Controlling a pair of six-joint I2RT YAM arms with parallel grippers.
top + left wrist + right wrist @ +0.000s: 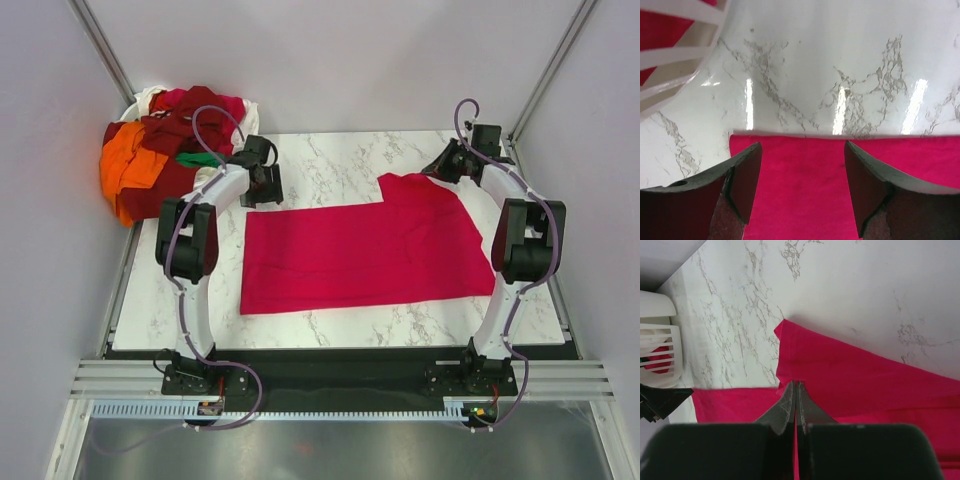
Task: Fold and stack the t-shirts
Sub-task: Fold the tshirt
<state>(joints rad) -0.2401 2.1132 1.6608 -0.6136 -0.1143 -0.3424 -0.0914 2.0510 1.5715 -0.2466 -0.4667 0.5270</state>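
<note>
A bright crimson-pink t-shirt [370,250] lies flat on the marble table, with one part reaching toward the far right. My left gripper [262,190] is open over the shirt's far left corner. In the left wrist view its jaws [802,145] stand wide apart just above the pink cloth [805,190], with nothing between them. My right gripper [442,168] is at the shirt's far right part. There its fingers [796,382] are shut on a puckered fold of the pink cloth [865,375]. More t-shirts, maroon [175,135], orange [125,165] and green [198,159], are heaped at the far left.
The heap fills a white slotted basket [670,55] at the table's far left corner, also seen in the right wrist view [657,350]. Grey walls and metal posts close in the back and sides. Bare marble [330,160] shows beyond the shirt.
</note>
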